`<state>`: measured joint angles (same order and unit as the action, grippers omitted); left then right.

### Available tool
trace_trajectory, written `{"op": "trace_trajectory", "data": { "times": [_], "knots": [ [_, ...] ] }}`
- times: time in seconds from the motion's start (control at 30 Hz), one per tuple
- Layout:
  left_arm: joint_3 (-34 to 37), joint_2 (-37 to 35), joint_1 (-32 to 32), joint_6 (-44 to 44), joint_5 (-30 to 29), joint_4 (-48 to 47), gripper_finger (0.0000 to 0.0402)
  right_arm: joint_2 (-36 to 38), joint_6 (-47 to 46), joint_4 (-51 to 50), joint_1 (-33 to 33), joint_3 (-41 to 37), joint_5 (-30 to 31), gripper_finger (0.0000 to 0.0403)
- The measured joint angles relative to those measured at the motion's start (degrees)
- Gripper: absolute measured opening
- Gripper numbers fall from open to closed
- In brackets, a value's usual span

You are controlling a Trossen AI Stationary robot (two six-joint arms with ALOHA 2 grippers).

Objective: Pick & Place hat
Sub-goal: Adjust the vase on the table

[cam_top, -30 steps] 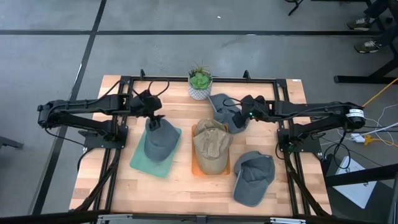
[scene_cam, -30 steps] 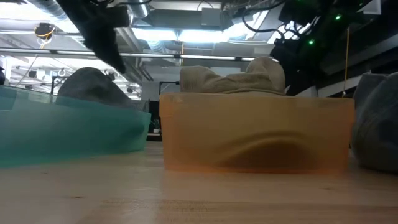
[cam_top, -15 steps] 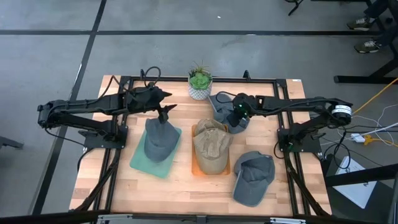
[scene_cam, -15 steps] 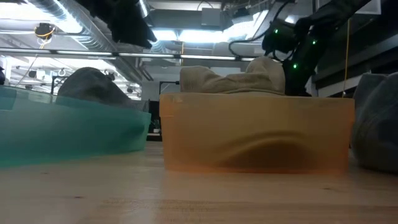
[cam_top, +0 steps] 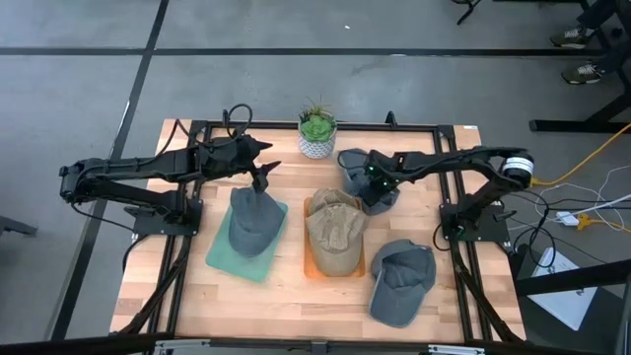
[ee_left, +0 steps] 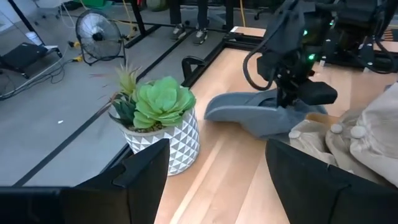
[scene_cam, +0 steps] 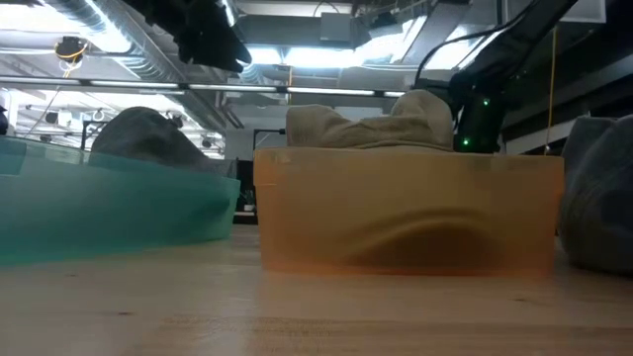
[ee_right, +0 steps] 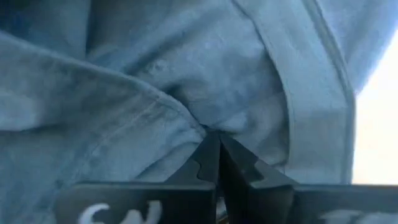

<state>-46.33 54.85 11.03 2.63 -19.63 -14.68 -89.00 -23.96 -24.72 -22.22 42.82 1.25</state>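
Observation:
A blue-grey hat (cam_top: pixel 352 166) lies on the table's far side, right of centre, and my right gripper (cam_top: pixel 369 183) is down on it, shut on its cloth. A grey hat (cam_top: pixel 251 219) rests in a teal tray (cam_top: pixel 222 258). My left gripper (cam_top: pixel 262 176) hangs open just above that hat's far end, touching nothing. A tan hat (cam_top: pixel 335 229) fills the orange tray (cam_top: pixel 312 268) in the middle. Another blue-grey hat (cam_top: pixel 402 281) lies on the wood near the right. My right gripper pinches a fold of the blue-grey hat's crown cloth (ee_right: pixel 198 124) between its two shut fingers. It comes from above, slanting in from the table's right. The hat (ee_left: pixel 261 117) still lies on the table, its brim (ee_left: pixel 214 112) flat on the wood.
A potted succulent (cam_top: pixel 316 130) in a white patterned pot stands at the far edge between the two arms, close to the held hat. A black frame (cam_top: pixel 449 197) borders the table. Bare wood shows along the near edge.
My left gripper has risen off the grey hat and shifted a little toward the far right; the hat stays in the teal tray. My right gripper has come straight down onto the far blue-grey hat.

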Motion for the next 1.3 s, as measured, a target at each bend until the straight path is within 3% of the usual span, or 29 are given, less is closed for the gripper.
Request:
{"op": "trace_trajectory", "data": {
  "times": [0.2,0.47,0.6,0.8,1.0,1.17,1.3],
  "knots": [
    [0.0,0.0,0.0,-0.8,-0.4,0.1,0.0262,-3.1,-0.6,-6.4,0.0,0.3,-3.7,0.0005],
    [0.0,0.0,0.0,-0.9,-0.4,0.1,0.0262,-2.1,-2.5,-19.0,0.4,0.0,-13.0,0.0003],
    [0.0,0.0,0.0,-0.9,-0.4,0.1,0.0262,-2.1,-0.8,-25.1,1.8,-0.1,-14.9,0.0008],
    [0.0,0.0,0.0,-1.0,-0.4,0.1,0.0262,3.1,-1.9,-26.1,7.4,-0.4,-6.3,0.0008],
    [0.0,0.0,0.0,-2.4,-0.4,0.1,0.0262,15.0,-8.4,-24.9,11.1,-0.3,-5.1,0.0009],
    [0.0,0.0,0.0,-2.4,-0.4,0.1,0.0262,23.3,-10.3,-20.7,12.8,-0.3,6.0,0.0029],
    [0.0,0.0,0.0,-2.4,-0.4,0.2,0.0262,26.4,-8.2,-10.3,12.5,-0.2,15.3,0.0055]
  ]
}}
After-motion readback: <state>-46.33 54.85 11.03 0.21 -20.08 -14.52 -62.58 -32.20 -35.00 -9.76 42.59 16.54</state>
